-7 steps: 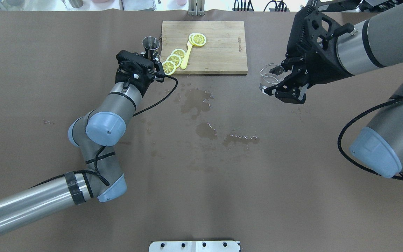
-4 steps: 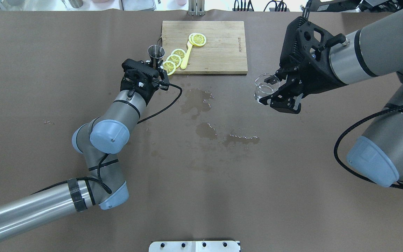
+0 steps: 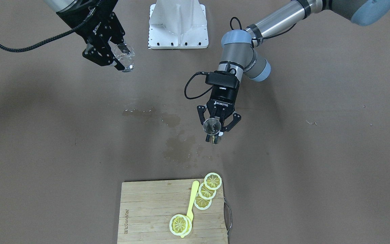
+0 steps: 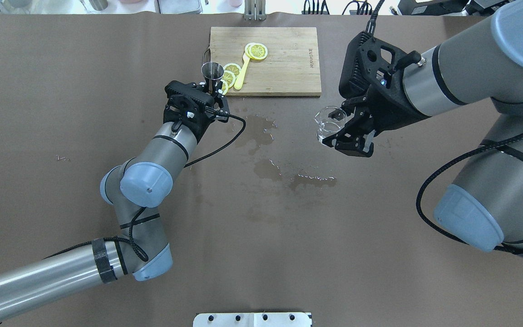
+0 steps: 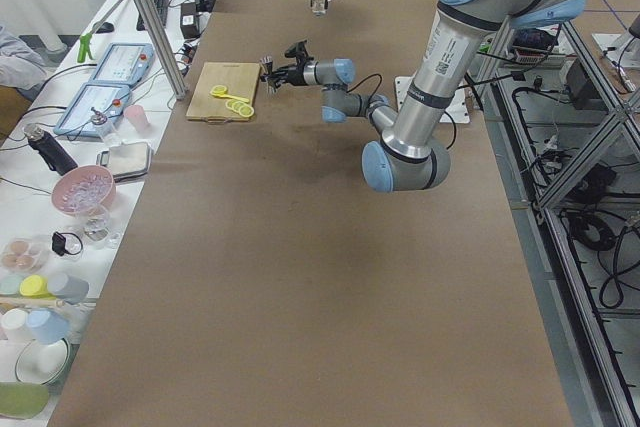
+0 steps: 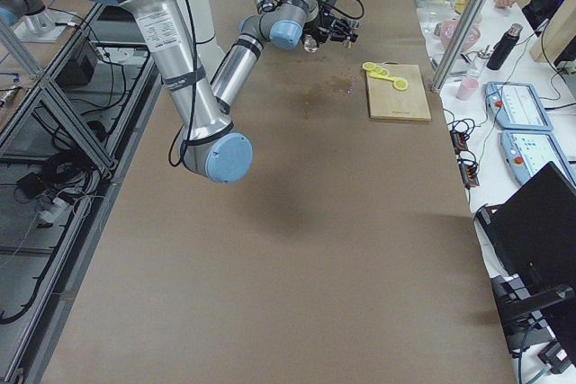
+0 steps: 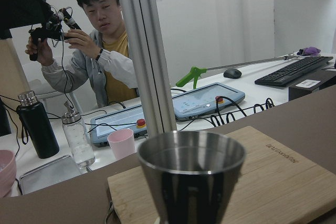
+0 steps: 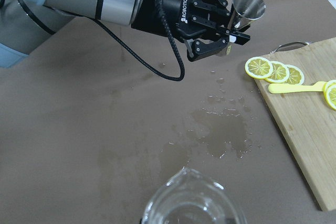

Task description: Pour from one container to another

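A steel cone-shaped jigger (image 4: 212,70) stands upright in my left gripper (image 4: 213,89), which is shut on its lower part, off the near left corner of the cutting board. The left wrist view shows the jigger (image 7: 191,174) at its bottom centre. A clear glass pouring cup (image 4: 328,121) hangs above the table at the right, with my right gripper (image 4: 339,132) shut on it. The right wrist view shows the glass cup's rim (image 8: 194,203) at the bottom and the jigger (image 8: 248,6) far ahead. Facing the robot, the jigger (image 3: 212,126) and glass cup (image 3: 124,57) are well apart.
A wooden cutting board (image 4: 288,68) at the back holds lemon slices (image 4: 258,51) and a yellow spoon (image 4: 242,72). Wet patches (image 4: 254,131) and droplets lie on the brown table between the arms. A white base plate (image 4: 252,319) sits at the near edge.
My left gripper carried the jigger to the right and toward the robot. My right gripper brought the glass cup leftward and nearer, closing the gap between them.
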Controlling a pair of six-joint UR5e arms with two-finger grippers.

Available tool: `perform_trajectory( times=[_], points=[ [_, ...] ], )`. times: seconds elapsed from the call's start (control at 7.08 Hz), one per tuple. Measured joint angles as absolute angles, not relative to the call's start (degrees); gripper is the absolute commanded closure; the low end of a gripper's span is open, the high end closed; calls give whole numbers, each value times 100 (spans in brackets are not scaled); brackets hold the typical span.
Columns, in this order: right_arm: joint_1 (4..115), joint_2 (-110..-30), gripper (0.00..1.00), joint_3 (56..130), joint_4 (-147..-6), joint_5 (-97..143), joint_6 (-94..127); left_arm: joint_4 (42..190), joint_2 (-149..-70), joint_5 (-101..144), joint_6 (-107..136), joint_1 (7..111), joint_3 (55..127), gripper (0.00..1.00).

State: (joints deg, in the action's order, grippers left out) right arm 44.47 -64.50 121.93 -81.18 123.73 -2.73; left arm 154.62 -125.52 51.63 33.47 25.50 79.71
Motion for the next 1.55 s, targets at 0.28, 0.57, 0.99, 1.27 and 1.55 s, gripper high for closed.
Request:
perform_trajectory(
  times=[0.28,0.57,0.99,1.27,1.55],
  points=[
    [4337,-6515,100,12298,-8182,12374,-275,15469,-12619,5300,3338,2304,8078,100],
    [4314,-6756,100,12648,-8253,12429,-273,15479,-12819,5551,3124,2048,8138,100],
    [4339,-7127,100,13008,-8356,12405,-667,15470,-13283,5848,2639,1885,8011,100],
    [4393,-7106,100,12876,-8548,12385,-1241,15514,-13386,5865,2611,1749,8005,100],
    [4692,-7071,100,12717,-8794,12484,-1847,15536,-13462,5865,2603,1634,7997,100]
  ],
)
